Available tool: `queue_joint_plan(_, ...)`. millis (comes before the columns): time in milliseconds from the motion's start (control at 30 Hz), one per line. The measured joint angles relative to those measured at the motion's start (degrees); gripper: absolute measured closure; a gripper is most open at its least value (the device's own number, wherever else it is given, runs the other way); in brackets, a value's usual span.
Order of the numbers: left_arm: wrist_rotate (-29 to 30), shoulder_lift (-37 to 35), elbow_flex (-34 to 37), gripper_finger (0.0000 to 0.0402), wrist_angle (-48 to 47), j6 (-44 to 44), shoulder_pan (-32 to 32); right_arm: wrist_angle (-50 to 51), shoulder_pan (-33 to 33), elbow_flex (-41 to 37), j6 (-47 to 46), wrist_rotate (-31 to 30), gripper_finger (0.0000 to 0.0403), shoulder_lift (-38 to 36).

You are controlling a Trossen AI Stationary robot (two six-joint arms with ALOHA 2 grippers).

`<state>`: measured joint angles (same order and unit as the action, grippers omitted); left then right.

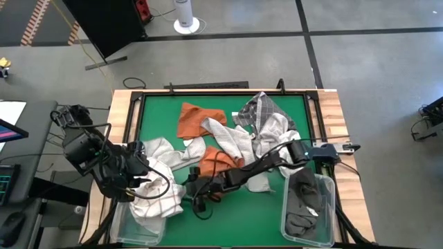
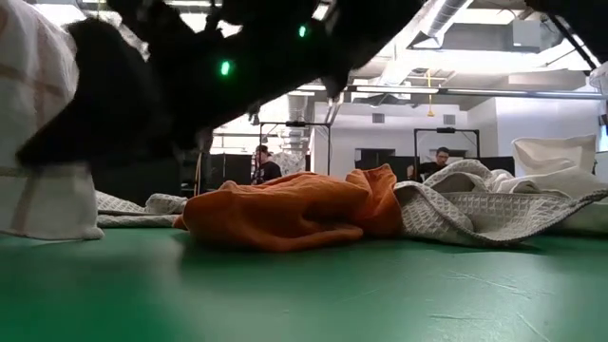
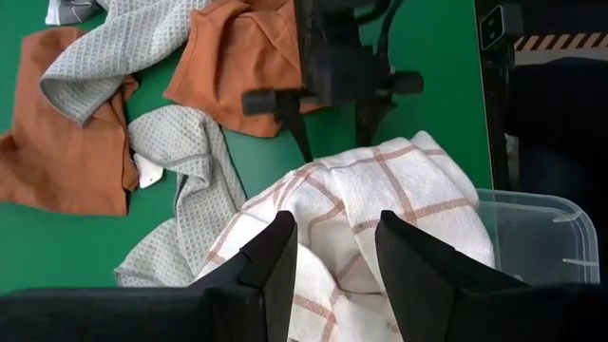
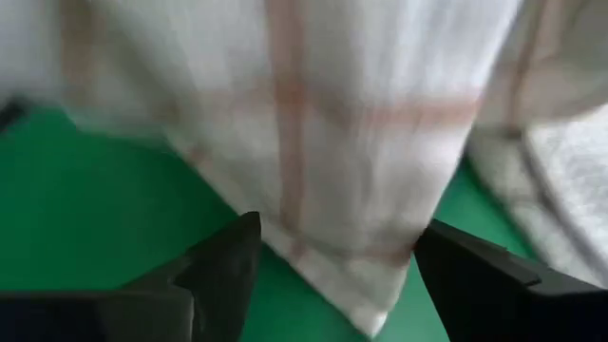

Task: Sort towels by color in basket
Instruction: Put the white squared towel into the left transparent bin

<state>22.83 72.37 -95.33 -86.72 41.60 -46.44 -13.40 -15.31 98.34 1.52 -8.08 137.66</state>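
1. Inspecting the high view: the towels lie in a loose heap on the green table [image 1: 159, 114], rust orange towel [image 1: 197, 119] and grey waffle towel [image 1: 232, 138] overlapping. A white checked towel [image 1: 156, 194] drapes over the left basket [image 1: 121, 225]; a dark grey towel [image 1: 304, 200] sits in the right basket [image 1: 332, 207]. The left gripper [image 1: 142, 178] is at the checked towel; the right gripper [image 1: 197, 197] reaches across to the same cloth's edge. Finger positions are not readable here.

2. Low view: an orange towel [image 2: 285, 209] and a grey waffle one [image 2: 475, 204] sag flat, judged soft, light and limp. A bunched fold is the best place to pinch; a single edge would likely slip. Dark arm parts block the upper frame; people in the room behind are too small to assess.

3. Left wrist view: the left fingers [image 3: 275, 256] are part-closed, holding nothing above the checked towel [image 3: 380, 190], which hangs over the basket rim [image 3: 532, 204]. How much cloth is inside the basket is hidden.

4. Right wrist view: the right fingers [image 4: 223, 261] stand wide apart, holding nothing, the checked towel's [image 4: 313, 123] hanging corner between them but untouched. The cloth fills much of the frame; green table and a grey towel show beyond it.
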Motion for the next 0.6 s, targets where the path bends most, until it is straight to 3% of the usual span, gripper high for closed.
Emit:
queue_joint_plan(267, 0.0, 0.0, 0.0, 0.0264, 0.2, 0.0, 0.0, -2.3, 0.0, 4.0, 0.3, -1.4, 0.0148, 4.0)
queue_joint_plan(367, 0.0, 0.0, 0.0, 0.0264, 0.2, -0.1, 0.0, -2.5, 0.0, 3.9, 0.4, -2.3, 0.0206, 4.0)
queue_joint_plan(500, 0.2, 0.0, 0.0, 0.0264, 0.2, -1.9, 0.0, -1.9, 0.0, 3.9, 2.1, -2.3, 0.0319, 3.4)
queue_joint_plan(600, 1.1, 0.0, 0.0, 0.0264, 0.4, -2.7, 0.0, 3.4, -0.5, 3.8, 4.8, -2.3, 0.0384, 1.1)
